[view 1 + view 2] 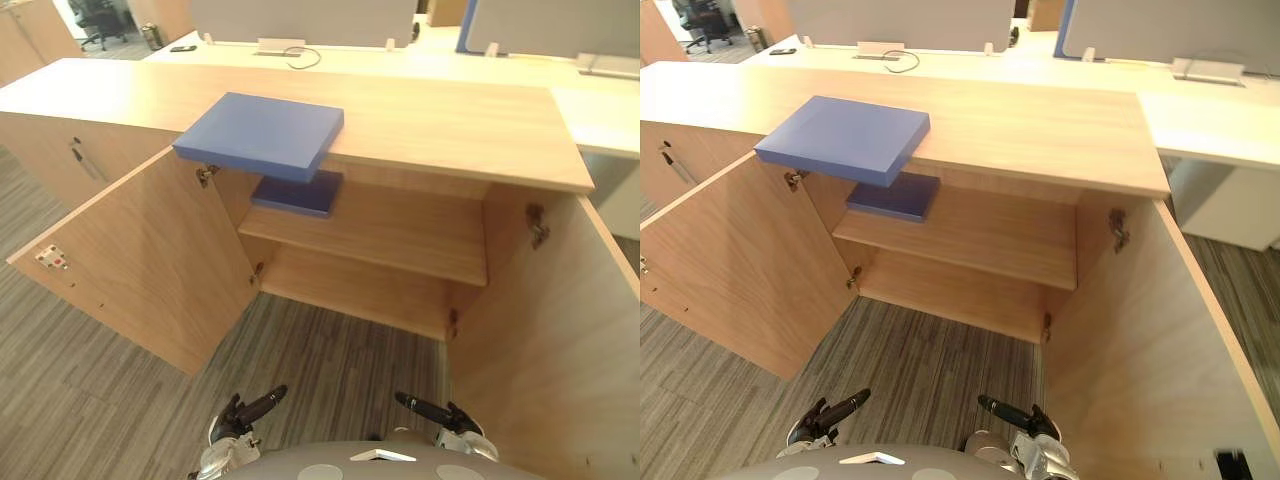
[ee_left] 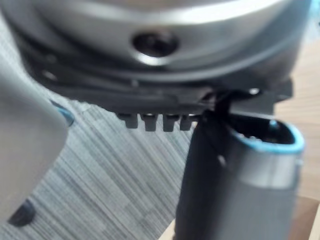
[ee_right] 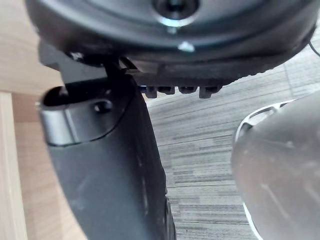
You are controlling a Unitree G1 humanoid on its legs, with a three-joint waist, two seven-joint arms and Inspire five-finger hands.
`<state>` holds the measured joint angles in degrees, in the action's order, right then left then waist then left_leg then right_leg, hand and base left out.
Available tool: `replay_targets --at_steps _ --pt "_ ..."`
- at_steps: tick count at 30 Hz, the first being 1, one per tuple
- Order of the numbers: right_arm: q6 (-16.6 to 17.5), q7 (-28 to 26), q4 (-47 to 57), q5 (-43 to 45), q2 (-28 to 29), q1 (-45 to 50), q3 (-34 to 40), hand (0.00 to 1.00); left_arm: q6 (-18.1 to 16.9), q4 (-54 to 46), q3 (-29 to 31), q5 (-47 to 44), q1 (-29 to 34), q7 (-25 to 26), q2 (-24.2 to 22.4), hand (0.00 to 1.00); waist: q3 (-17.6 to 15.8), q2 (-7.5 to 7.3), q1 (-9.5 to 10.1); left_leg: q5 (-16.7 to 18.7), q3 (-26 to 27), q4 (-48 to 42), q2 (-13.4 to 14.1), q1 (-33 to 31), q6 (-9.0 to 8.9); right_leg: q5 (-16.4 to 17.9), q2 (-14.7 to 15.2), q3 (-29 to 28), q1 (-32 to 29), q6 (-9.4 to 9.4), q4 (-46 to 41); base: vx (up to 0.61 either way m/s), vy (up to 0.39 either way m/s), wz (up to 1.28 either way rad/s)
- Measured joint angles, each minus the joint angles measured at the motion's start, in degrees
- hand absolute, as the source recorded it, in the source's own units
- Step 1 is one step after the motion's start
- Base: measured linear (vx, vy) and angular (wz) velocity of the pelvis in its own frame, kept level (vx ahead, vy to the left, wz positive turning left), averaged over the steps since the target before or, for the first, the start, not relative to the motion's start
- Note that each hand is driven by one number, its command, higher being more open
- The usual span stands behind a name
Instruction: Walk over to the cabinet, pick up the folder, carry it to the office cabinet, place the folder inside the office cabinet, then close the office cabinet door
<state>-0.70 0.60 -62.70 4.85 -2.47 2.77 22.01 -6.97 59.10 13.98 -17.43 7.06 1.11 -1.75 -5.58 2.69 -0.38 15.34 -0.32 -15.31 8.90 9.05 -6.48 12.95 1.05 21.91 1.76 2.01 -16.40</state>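
Left robot hand (image 1: 248, 408): low in front of the office cabinet (image 1: 450, 120), dark fingers straight, holding nothing. Right robot hand (image 1: 432, 411): same, fingers stretched out, holding nothing. Both hang over the carpet (image 1: 300, 345), well apart from either folder.

Counts: 2 folders, 1 cabinet, 2 doors, 1 inner shelf, 2 robot hands.

Left to right:
- Left door (image 1: 140, 255): stands wide open. Flat light-wood laminate, with a small white fitting (image 1: 52, 258) with red dots near its outer edge.
- Left hinge (image 1: 207, 175): metal, at the top of the opening.
- Upper folder (image 1: 262, 130): thick flat blue slab, matte, square corners. It lies flat on the left part of the cabinet top, askew to the front edge. One corner and part of the body overhang the opening. It looks close to square from here, so I cannot tell the long axis.
- Lower folder (image 1: 298, 192): blue, in shadow, flat on the shelf (image 1: 390, 235) inside the cabinet. It sits at the shelf's left end, right below the upper folder's overhang and partly hidden by it.
- Shelf: one wood board spanning the compartment.
- Right hinge (image 1: 537, 225): metal.
- Right door (image 1: 550, 340): open too, same laminate.

Behind the cabinet: a white table (image 1: 480, 62) with grey partition panels (image 1: 300, 18). The carpet is grey with fine stripes.
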Motion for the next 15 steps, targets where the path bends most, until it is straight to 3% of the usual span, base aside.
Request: replay_targets --at_steps 2,3,6,9,10,12,15 --pt "0.0 0.0 0.0 -0.1 0.1 0.4 0.0 1.00 0.1 -1.3 0.0 0.0 0.3 -1.0 0.0 1.00 0.0 -0.04 0.22 1.5 1.3 -10.1 2.0 -4.0 -1.98 -0.1 -1.1 1.7 3.6 0.11 2.7 0.27 -0.102 0.55" --pt "0.0 0.0 0.0 0.0 0.1 0.4 0.1 1.00 0.0 -1.5 0.0 -0.3 0.3 -1.3 0.0 1.00 0.0 0.00 0.40 2.1 4.1 -16.2 3.2 -6.1 -1.89 -0.2 -1.5 1.8 5.7 0.27 4.3 0.25 -0.067 0.37" --pt "-0.1 0.0 -0.9 0.0 0.0 0.1 1.2 1.00 -0.4 -1.8 -0.8 -0.9 0.2 -1.3 0.2 1.00 0.1 0.19 0.62 4.1 9.5 -21.1 3.6 -9.3 0.36 -0.2 -0.6 0.5 9.4 0.29 6.7 0.26 0.058 -0.02" --pt "-0.3 0.0 -2.9 0.0 -0.2 -0.7 2.7 1.00 -0.3 -2.8 -4.8 -4.1 0.2 -2.0 1.6 1.00 0.1 0.06 1.67 2.4 9.0 -13.4 1.6 -12.9 1.72 -0.7 1.5 -1.5 9.7 -0.77 6.4 0.21 0.221 -0.28" --pt "-0.4 0.1 -2.9 -0.1 -0.1 -0.6 3.2 1.00 -0.2 -3.7 -7.6 -5.4 0.3 -2.1 2.8 1.00 0.7 -0.16 1.97 -3.2 8.1 -7.1 -0.8 -12.3 2.13 -1.4 2.2 -2.9 10.3 -3.00 7.0 0.22 0.265 0.05" --pt "-0.4 0.0 -3.2 -0.2 1.1 -0.1 3.2 1.00 -0.1 -8.1 -11.0 -5.5 1.5 -1.8 4.7 1.00 1.5 -3.11 1.61 -5.3 7.7 -1.8 -4.1 -10.3 3.78 -2.1 5.0 -4.3 10.1 -4.19 7.6 0.20 0.274 0.32" --pt "-0.7 0.0 -4.0 -0.9 1.2 -0.2 3.1 1.00 0.7 -19.4 -15.7 -5.1 5.1 -1.3 5.1 1.00 2.0 -3.77 1.98 -7.6 6.5 3.5 -6.5 -8.4 5.23 -4.2 6.7 -4.6 10.1 -5.97 7.4 0.12 0.168 0.39"
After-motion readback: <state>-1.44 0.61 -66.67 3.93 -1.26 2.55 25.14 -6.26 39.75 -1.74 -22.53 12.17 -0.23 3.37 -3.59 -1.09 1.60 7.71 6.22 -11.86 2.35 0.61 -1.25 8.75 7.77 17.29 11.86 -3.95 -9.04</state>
